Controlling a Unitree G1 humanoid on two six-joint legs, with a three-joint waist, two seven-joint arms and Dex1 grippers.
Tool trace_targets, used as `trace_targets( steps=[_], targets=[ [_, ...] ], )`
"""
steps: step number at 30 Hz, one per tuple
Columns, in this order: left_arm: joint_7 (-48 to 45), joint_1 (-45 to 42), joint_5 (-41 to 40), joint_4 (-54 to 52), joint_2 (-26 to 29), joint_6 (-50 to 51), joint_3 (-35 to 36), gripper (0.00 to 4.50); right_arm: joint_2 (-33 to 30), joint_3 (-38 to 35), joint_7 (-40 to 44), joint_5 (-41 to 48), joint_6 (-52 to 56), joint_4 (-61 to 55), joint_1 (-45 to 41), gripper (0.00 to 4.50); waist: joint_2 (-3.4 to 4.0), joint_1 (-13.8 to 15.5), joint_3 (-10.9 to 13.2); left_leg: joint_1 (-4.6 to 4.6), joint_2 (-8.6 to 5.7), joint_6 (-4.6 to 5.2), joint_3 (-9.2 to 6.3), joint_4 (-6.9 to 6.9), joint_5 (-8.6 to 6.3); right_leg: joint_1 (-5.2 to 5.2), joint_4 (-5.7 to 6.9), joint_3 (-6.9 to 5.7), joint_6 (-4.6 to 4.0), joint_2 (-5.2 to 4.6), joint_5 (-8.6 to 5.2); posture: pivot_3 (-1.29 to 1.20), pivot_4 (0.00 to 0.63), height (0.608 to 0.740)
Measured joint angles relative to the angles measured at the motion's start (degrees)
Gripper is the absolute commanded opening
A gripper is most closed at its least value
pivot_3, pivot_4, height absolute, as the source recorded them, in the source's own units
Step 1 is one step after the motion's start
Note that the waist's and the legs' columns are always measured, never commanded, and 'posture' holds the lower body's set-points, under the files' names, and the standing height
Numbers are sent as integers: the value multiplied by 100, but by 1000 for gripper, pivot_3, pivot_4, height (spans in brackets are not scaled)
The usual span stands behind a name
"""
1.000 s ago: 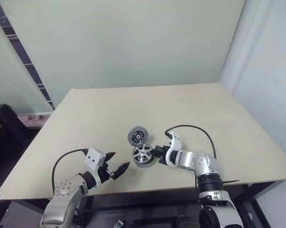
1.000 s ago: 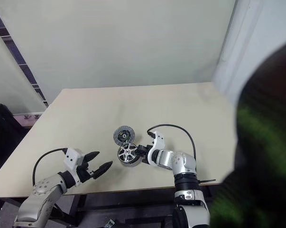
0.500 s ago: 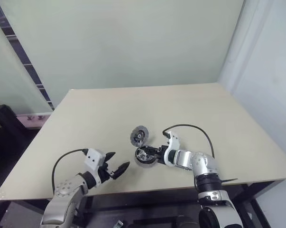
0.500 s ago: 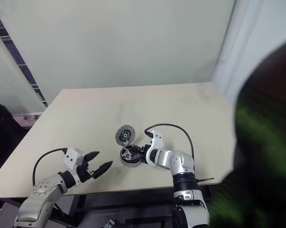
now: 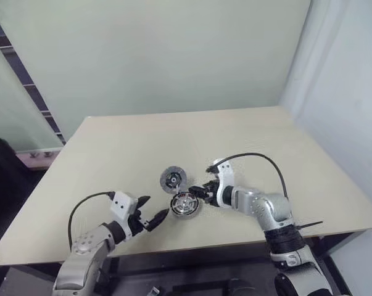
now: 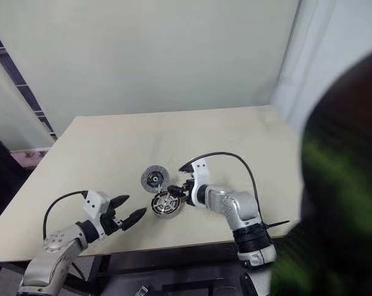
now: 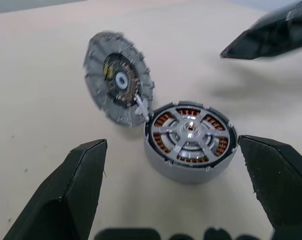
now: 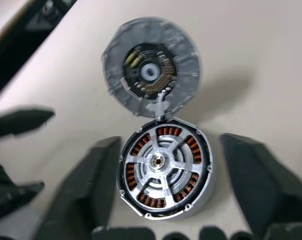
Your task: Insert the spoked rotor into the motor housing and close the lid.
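- The table [image 5: 111, 148] is a pale beige top, and the motor parts sit near its front edge, between the two arms.
- The right gripper [image 5: 202, 192] hangs just beside the housing, on its right; its two black fingers [image 8: 251, 175] stand apart on either side of the housing and touch nothing.
- The left gripper [image 5: 150, 217] hovers low at the front left, close to the housing, with its fingers [image 7: 75, 185] spread wide and empty.
- The motor housing [image 8: 165, 168] sits flat on the table, with copper windings showing round its inside.
- The spoked rotor [image 7: 190, 132] lies seated inside the housing, its silver spokes over the windings.
- The lid [image 8: 149, 70] stands tilted up and open, joined to the housing's rim by a small hinge on the far side.
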Motion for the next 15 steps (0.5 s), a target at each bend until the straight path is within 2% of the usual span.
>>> trace_targets(
  steps=[4,7,15],
  targets=[
    [-7,-12,12,84,106,0,57,4500,-100,1021,284,-862,-1253,316,144,1184,-3,-7,2,0,0,-1,2,0,0,-1,-1,0,0,-1,0,0,0,740],
    [-22,-11,10,93,168,2,85,4500,3,1275,346,-1276,-1911,857,109,101,-6,2,2,0,0,-1,0,1,0,0,-1,0,0,-1,0,0,0,740],
    [-7,46,5,69,183,18,95,4500,455,1271,326,-1834,-2915,2367,-57,43,-8,11,0,7,-3,-2,-2,-1,-1,3,3,3,3,-2,3,0,0,740]
  ],
)
